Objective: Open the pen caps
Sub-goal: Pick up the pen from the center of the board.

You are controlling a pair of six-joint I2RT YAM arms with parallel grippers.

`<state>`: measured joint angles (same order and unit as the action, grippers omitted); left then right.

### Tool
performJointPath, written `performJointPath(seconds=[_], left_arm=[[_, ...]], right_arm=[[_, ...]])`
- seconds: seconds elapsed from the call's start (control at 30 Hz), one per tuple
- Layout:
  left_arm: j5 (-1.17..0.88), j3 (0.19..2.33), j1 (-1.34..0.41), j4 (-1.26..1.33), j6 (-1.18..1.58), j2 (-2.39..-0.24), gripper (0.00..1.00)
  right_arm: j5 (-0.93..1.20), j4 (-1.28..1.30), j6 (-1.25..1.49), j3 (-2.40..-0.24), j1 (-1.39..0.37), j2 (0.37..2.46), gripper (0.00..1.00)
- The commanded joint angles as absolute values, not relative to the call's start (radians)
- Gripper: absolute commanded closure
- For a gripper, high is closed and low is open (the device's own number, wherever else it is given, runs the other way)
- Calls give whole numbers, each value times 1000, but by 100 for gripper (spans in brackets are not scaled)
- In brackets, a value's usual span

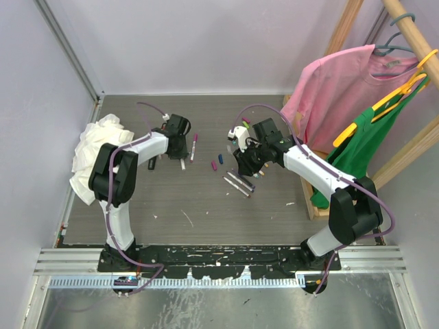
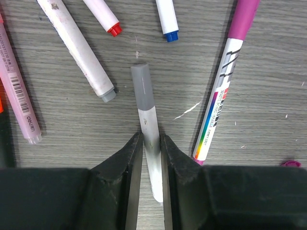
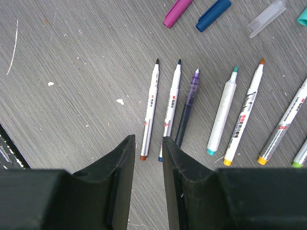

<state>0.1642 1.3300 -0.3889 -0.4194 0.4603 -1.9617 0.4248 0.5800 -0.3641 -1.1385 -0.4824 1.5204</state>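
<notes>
A pen with a white barrel (image 2: 152, 158) and a grey cap (image 2: 142, 86) lies on the table, and my left gripper (image 2: 151, 139) is closing on its barrel, a fingertip on either side of it. Beside it lie a pen with a pink cap (image 2: 242, 17), one with a red cap (image 2: 114, 30) and one with a blue cap (image 2: 171, 35). My right gripper (image 3: 147, 141) hovers open by a narrow gap, holding nothing, above a row of uncapped pens (image 3: 171, 108). Loose caps lie beyond them: magenta (image 3: 176, 12), dark blue (image 3: 213, 14), clear (image 3: 266, 18).
A white rag (image 1: 96, 154) is bunched at the table's left edge. A pink shirt (image 1: 336, 89) and a green shirt (image 1: 363, 144) hang from a wooden rack at the right. Two small caps (image 1: 221, 158) lie between the arms.
</notes>
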Motion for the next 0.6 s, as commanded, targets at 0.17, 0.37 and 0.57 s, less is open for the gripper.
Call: performJointPath(seconds=[0.17,0.37,0.57], left_arm=[[149,1265,-382,-394,489,-1931,84],[157,1195,-382,-359,492,-1841,96],[136,1112,-382,-305,488,-1723,100]], right_arm=[[453,571,-372,-1145,-481,1497,65],[476,574,-368,-1147,-480,1504,65],[504,575,-365,-1146,-481,1503,65]])
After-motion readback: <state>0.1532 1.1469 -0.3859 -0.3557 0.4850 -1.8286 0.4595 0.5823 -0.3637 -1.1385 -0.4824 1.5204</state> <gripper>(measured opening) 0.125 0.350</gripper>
